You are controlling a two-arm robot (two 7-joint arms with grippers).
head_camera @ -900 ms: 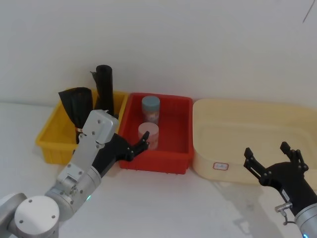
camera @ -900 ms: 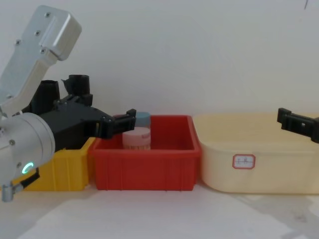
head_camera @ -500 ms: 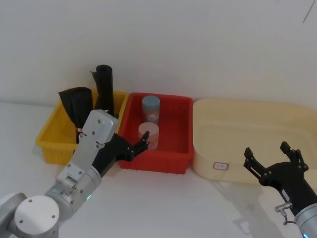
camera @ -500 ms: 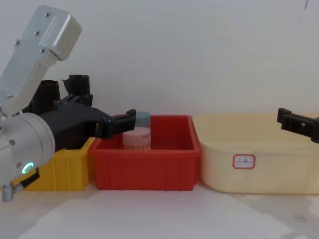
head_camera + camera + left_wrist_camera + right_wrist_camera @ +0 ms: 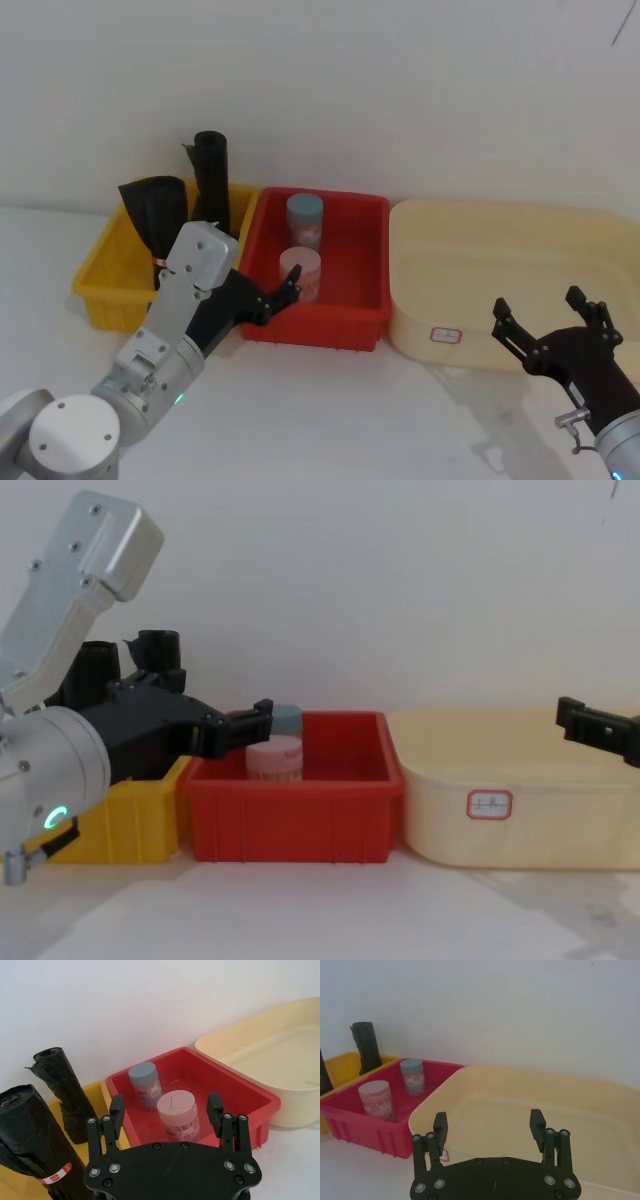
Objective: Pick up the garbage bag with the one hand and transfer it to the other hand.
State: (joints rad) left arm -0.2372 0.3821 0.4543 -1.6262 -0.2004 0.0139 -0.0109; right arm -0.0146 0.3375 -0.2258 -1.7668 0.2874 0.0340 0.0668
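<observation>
Cream tub [image 5: 500, 260]: fills the right half of the head view. The right gripper [image 5: 540, 312] hovers at its near wall in the lower right, jaws spread wide, holding nothing.

Red bin [image 5: 352, 300]: centre of the frame, between the cream tub and the yellow bin.

Yellow bin [image 5: 108, 298]: left of centre, touching the red bin. It holds two black rolls.

Left gripper [image 5: 279, 293]: lower left of centre, fingertips over the red bin's near left corner and pointing at the jars. Its jaws are wide apart and it grips nothing.

Garbage bag [image 5: 153, 213]: in the yellow bin, upper left of the left gripper's fingertips and just beside its wrist housing. It stands near upright with a slight lean. The white-and-red band low on it is clear in the left wrist view [image 5: 54, 1178].

Second black roll [image 5: 212, 182]: stands at the yellow bin's far right corner.

Jars: a blue-lidded jar [image 5: 304, 219] and a pink jar [image 5: 302, 272] sit in the red bin.

Governing relation: the bag's long axis runs vertical, and it sits to the left of the left gripper's aim line, not ahead of it. The left gripper is much nearer. The right gripper is well apart. In my judgement, the left gripper must swing left before closing across the roll.
</observation>
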